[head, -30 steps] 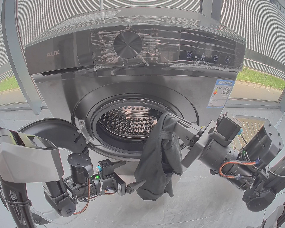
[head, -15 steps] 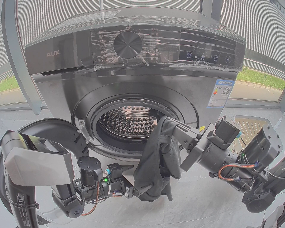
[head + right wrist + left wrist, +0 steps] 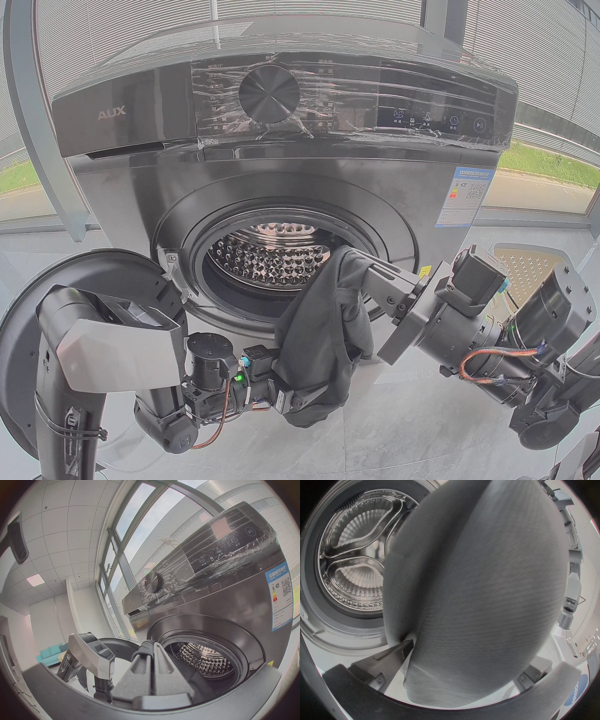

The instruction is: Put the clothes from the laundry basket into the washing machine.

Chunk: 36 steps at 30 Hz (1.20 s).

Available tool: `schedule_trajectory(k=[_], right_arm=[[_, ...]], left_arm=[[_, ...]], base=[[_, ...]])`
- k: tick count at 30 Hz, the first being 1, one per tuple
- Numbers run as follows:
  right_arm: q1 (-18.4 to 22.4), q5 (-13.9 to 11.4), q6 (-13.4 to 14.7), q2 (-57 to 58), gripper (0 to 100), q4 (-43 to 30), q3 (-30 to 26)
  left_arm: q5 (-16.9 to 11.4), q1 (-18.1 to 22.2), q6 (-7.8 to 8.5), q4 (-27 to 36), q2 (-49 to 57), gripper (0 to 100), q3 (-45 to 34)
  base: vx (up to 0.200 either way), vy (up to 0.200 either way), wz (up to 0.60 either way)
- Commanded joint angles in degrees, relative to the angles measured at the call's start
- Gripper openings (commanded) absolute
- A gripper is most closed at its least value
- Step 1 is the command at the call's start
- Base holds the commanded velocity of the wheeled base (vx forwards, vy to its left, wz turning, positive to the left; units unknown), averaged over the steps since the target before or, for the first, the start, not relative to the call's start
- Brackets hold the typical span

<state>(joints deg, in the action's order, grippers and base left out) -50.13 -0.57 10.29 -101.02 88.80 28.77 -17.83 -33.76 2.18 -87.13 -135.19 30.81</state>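
Right gripper [image 3: 355, 258] clenched on dark garment [image 3: 319, 331], dangling near drum mouth [image 3: 269, 262], right edge | left gripper [image 3: 312, 400] spread open round its hem | risk: trailing folds miss the opening, slump to floor [image 3: 406, 431].

The dark steel front-loading washing machine [image 3: 156, 187] has its round drum mouth [image 3: 262, 262] open to pass across the left and middle. At the right rim, the right gripper [image 3: 351, 257], clamped on a hanging dark grey garment [image 3: 322, 337], blocks the way in, and the cloth drapes past the lower rim. Underneath, the left gripper [image 3: 312, 400], fingers spread, seems to press into the garment's bottom. The round dark door [image 3: 94, 281] stands swung wide to the left, the left arm before it.
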Motion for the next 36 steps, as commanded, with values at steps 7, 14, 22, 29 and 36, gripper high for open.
schedule_trajectory(k=[7,14,22,29,36], right_arm=[[-0.06,-0.04,0.08,0.21,0,0.06,-0.47],[1.44,-0.13,-0.01,-0.05,0,-0.03,-0.29],[6.36,-1.01,0.52,-3.39,0,-0.11,1.64],[10.14,-1.71,2.1,-7.35,0,-0.11,2.87],[10.75,-1.71,2.37,-11.56,0,-0.11,2.08]], left_arm=[[0.17,0.01,0.28,-0.15,-3.5,0,2.86],[0.17,-0.43,-0.07,-0.24,1.6,0,1.01],[-0.53,-2.28,-0.34,-0.06,13.03,0,-7.08],[-3.61,-2.72,-0.51,0.03,24.54,0,-16.48],[-6.07,-2.28,-0.69,0.11,29.64,0,-19.82]], base=[[0.0,0.0,0.0],[0.0,0.0,0.0],[0.0,0.0,0.0],[0.0,0.0,0.0],[0.0,0.0,0.0]])
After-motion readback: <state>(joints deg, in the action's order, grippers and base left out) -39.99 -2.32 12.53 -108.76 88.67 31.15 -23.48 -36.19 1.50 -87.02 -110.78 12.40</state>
